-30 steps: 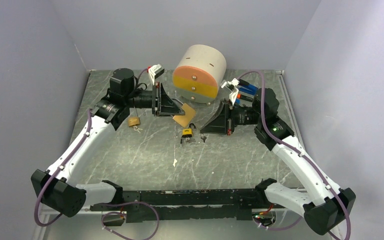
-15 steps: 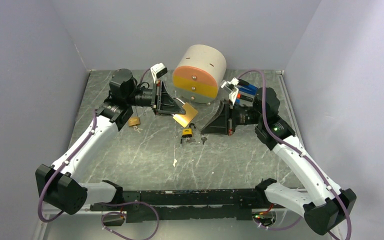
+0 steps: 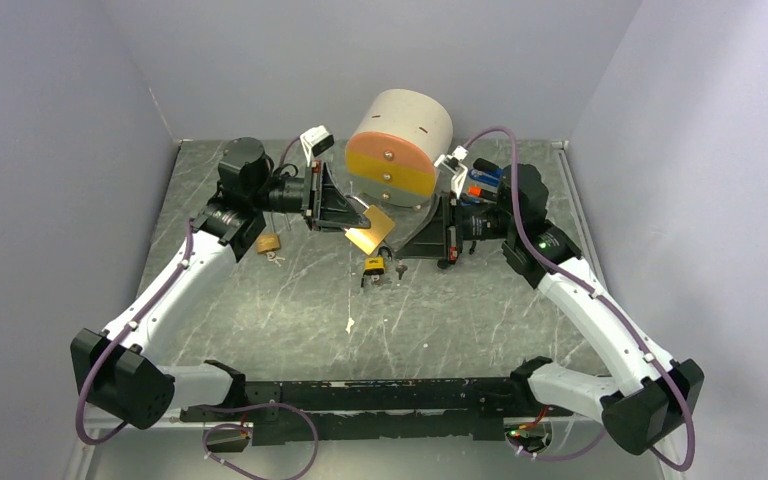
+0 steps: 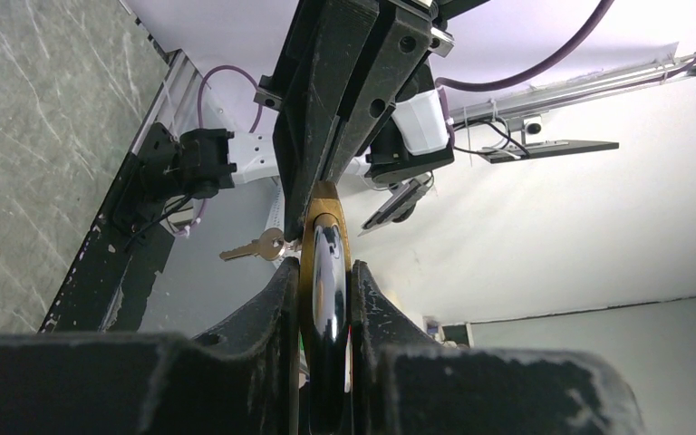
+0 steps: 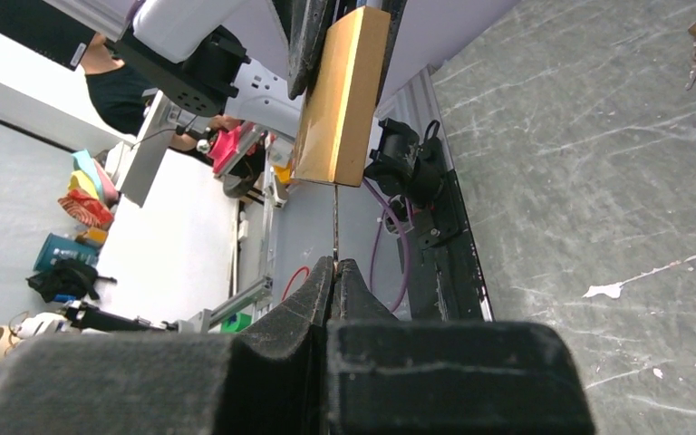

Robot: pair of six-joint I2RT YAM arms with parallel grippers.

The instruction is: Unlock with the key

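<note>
Above marble table (image 3: pixel 260 300), clamped padlock (image 5: pixel 343 95) aloft in left gripper (image 4: pixel 323 276), pinched key (image 5: pixel 335 222) in right gripper (image 5: pixel 334 270), tip at keyway for insertion

Left hand (image 3: pixel 358 222), brass padlock (image 3: pixel 371 233) (aloft), right hand (image 3: pixel 405 251)

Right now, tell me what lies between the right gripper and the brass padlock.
Only the key: in the right wrist view its thin blade runs from the right gripper up to the end of the brass padlock. Nothing else is there.

Bright, even light; soft shadows.
</note>
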